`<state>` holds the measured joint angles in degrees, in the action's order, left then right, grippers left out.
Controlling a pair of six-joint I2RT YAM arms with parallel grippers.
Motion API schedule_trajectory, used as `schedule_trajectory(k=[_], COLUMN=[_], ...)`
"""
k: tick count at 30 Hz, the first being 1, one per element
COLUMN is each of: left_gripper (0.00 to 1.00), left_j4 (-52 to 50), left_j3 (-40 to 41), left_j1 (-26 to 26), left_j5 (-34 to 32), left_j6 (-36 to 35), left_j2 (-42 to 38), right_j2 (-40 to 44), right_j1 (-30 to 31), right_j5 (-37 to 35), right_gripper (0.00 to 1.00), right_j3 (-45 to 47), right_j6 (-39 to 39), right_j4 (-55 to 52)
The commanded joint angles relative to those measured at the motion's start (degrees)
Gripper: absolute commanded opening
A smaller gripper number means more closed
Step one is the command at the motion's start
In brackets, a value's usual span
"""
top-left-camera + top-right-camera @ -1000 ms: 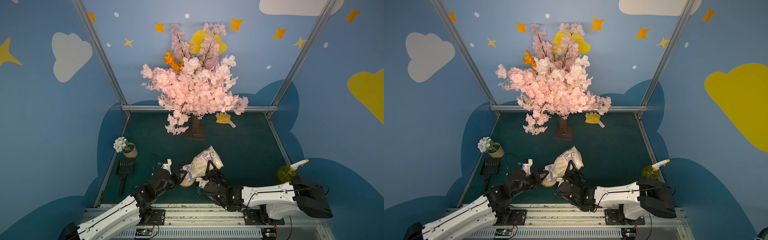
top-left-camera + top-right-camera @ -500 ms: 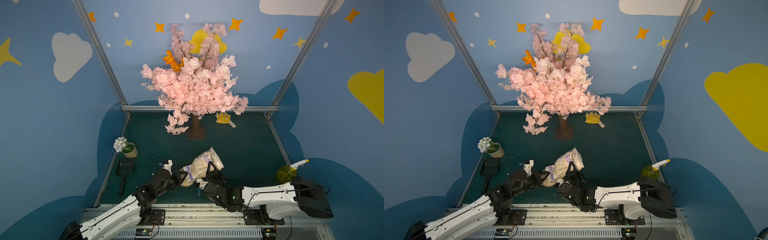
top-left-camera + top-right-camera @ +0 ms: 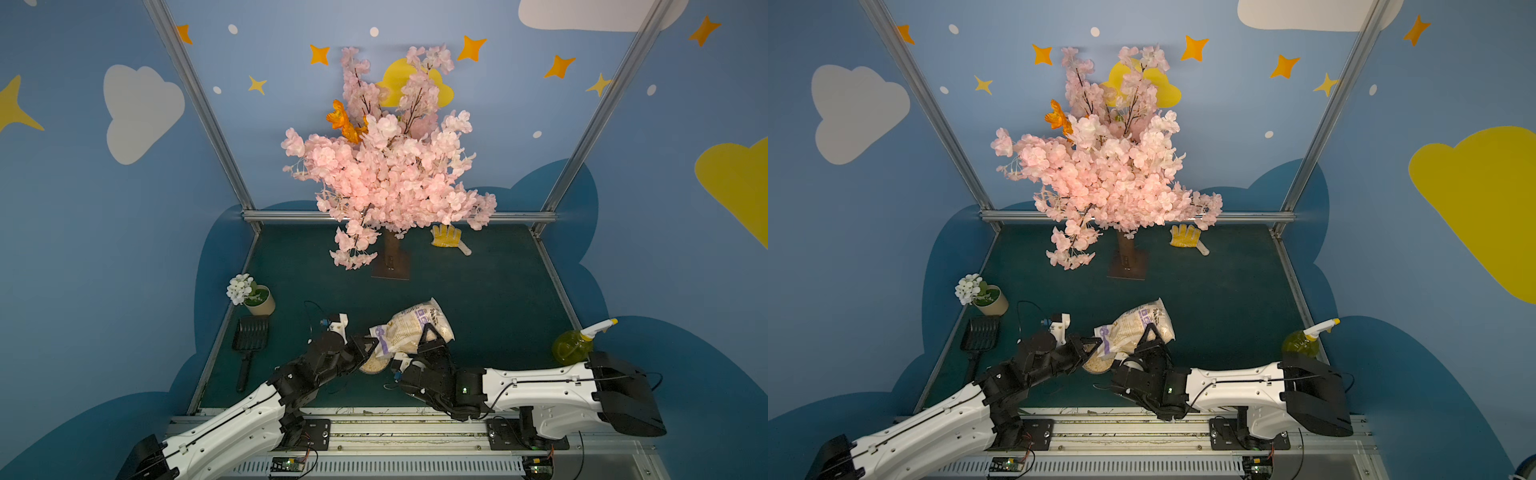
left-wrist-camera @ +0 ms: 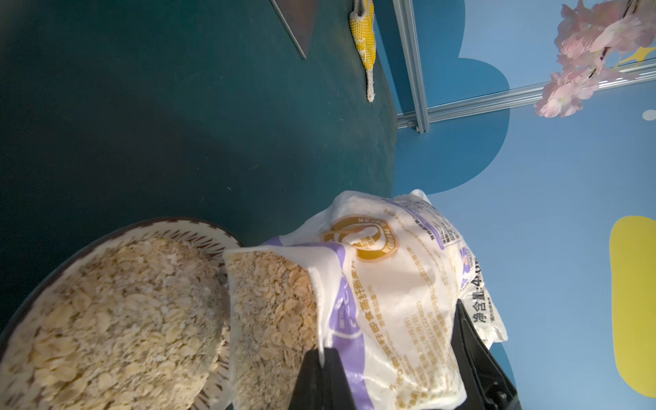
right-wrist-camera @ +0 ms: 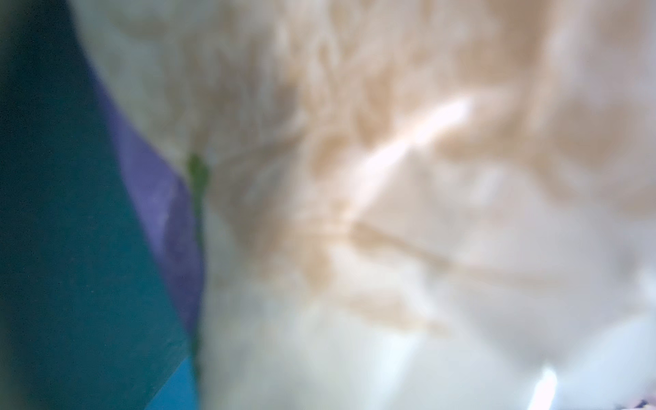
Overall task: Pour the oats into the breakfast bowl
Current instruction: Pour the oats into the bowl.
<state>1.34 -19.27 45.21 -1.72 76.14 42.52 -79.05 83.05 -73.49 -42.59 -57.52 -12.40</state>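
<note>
The bag of oats (image 3: 415, 328) (image 3: 1136, 328) hangs tilted over the breakfast bowl (image 3: 374, 366) (image 3: 1095, 365), its open mouth down at the bowl. My left gripper (image 3: 371, 347) (image 3: 1093, 345) is shut on the edge of the bag's mouth. My right gripper (image 3: 430, 334) (image 3: 1150, 334) is shut around the bag's middle. In the left wrist view the bowl's rim (image 4: 198, 229) rings a heap of oat flakes (image 4: 117, 319). There the bag (image 4: 390, 284) rests against the heap, and my left gripper (image 4: 321, 351) pinches its white film. The bag (image 5: 390, 213) fills the right wrist view as a blur and hides the jaws.
A pink blossom tree (image 3: 390, 183) stands at mid-back, with a yellow glove (image 3: 446, 237) beside its base. A flowerpot (image 3: 261, 301) and a black scoop (image 3: 249, 338) sit at the left edge. A yellow spray bottle (image 3: 573, 345) stands at the right edge.
</note>
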Motion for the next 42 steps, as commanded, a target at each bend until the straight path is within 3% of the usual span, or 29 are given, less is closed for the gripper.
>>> schedule_trajectory(k=[1,4,11,26,34,42], left_gripper=[0.03,0.03,0.03,0.03,0.03,0.03], left_j4=[-8.4,-9.9,-12.7,-19.8,-21.9,-21.8], left_j3=[-1.1,-2.5,-4.1,-19.0,-28.5,-31.4], left_j1=[-2.1,-2.2,-2.3,-2.3,-2.3,-2.4], left_j5=[-8.0,-8.2,-8.6,-6.6,-4.4,-2.1], left_j6=[-2.7,-3.4,-4.0,-10.0,-11.7,-10.2], left_j2=[1.7,1.5,-0.1,1.5,5.1,7.8], right_j2=[0.0,-1.1,-1.1,9.8,17.8,23.9], right_j1=[-0.9,-1.1,-1.1,-2.3,-8.0,-9.6], right_j5=[-10.9,-9.8,-6.8,6.3,15.8,22.0], right_gripper=[0.00,0.00,0.00,0.00,0.00,0.00], right_j3=[-5.1,-5.9,-5.6,-6.4,-3.7,3.1], right_j6=[18.9,24.8,28.2,39.9,46.7,47.1], right_j4=[-11.1,-16.0,-17.5,-19.6,-14.6,-4.1])
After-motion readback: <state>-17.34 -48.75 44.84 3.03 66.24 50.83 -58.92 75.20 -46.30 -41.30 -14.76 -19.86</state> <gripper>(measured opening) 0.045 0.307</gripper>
